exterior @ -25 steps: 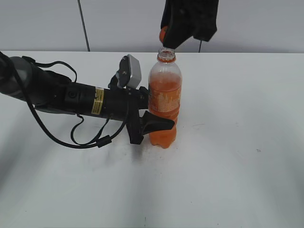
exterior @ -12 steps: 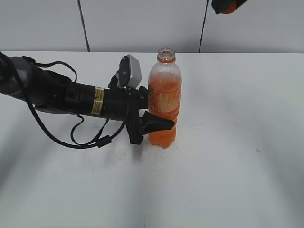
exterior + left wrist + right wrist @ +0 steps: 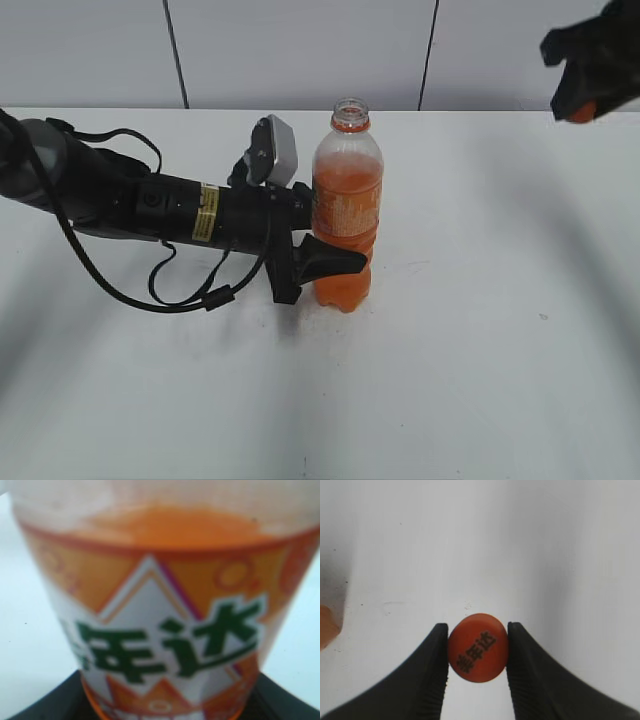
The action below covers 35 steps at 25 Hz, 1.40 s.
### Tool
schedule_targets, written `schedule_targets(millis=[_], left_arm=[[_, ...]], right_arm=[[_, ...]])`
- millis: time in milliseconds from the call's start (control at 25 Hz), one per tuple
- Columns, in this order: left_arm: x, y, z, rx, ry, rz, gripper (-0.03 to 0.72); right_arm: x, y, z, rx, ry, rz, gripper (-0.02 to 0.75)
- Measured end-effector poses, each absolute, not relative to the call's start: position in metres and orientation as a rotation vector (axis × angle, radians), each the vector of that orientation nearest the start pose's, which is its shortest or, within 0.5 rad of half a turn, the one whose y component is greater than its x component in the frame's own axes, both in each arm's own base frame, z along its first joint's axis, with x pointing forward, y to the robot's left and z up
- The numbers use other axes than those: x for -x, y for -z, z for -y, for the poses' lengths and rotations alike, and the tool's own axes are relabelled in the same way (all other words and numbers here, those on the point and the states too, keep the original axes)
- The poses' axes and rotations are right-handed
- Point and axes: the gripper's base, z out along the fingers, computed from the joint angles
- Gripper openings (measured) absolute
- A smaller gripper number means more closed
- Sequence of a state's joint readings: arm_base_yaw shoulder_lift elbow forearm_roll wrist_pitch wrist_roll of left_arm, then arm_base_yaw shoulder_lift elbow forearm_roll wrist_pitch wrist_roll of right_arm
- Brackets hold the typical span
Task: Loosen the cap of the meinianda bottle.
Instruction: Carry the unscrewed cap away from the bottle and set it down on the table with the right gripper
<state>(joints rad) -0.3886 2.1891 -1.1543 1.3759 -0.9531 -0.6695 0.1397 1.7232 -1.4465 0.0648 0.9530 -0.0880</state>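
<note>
The meinianda bottle (image 3: pixel 346 215) stands upright on the white table with its neck open and the cap off. My left gripper (image 3: pixel 322 262) is shut on the bottle's lower body from the left. In the left wrist view the bottle's label (image 3: pixel 165 630) fills the frame. My right gripper (image 3: pixel 585 98) is at the upper right, well away from the bottle, shut on the orange cap (image 3: pixel 583 111). In the right wrist view the cap (image 3: pixel 478 647) sits between the two black fingers (image 3: pixel 478 652), dark print facing the camera.
The white table (image 3: pixel 480 360) stretches around the bottle. A pale wall (image 3: pixel 300 50) with dark seams stands behind. The left arm's cable (image 3: pixel 180 295) loops on the table to the left of the bottle.
My right gripper has carried the cap away from the bottle's neck, up and to the right, and now hangs lower at the far right. The bottle and left gripper have not moved.
</note>
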Motion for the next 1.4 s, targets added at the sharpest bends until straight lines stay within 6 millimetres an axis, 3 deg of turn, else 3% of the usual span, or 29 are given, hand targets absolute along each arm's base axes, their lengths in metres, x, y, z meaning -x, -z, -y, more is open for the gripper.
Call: schedule_targets(millis=[320, 480, 680, 960, 1400], left_arm=[[-0.344, -0.105, 0.22, -1.363, 0.919, -1.572, 0.396], [-0.344, -0.106, 0.22, -1.363, 0.919, -1.571, 0.396], [-0.344, -0.106, 0.22, -1.362, 0.919, -1.571, 0.396], [-0.344, -0.106, 0.22, -1.362, 0.919, -1.571, 0.396], [-0.344, -0.106, 0.22, -1.361, 0.919, -1.571, 0.396]], right_arm=[[-0.339, -0.195, -0.053, 0.163, -0.145, -2.671, 0.269], [-0.328, -0.167, -0.05, 0.131, -0.13, -2.637, 0.269], [-0.333, -0.14, -0.049, 0.119, -0.118, -2.659, 0.269], [-0.338, -0.112, -0.049, 0.114, -0.103, -2.686, 0.269], [-0.344, -0.095, -0.049, 0.107, -0.091, -2.665, 0.271]])
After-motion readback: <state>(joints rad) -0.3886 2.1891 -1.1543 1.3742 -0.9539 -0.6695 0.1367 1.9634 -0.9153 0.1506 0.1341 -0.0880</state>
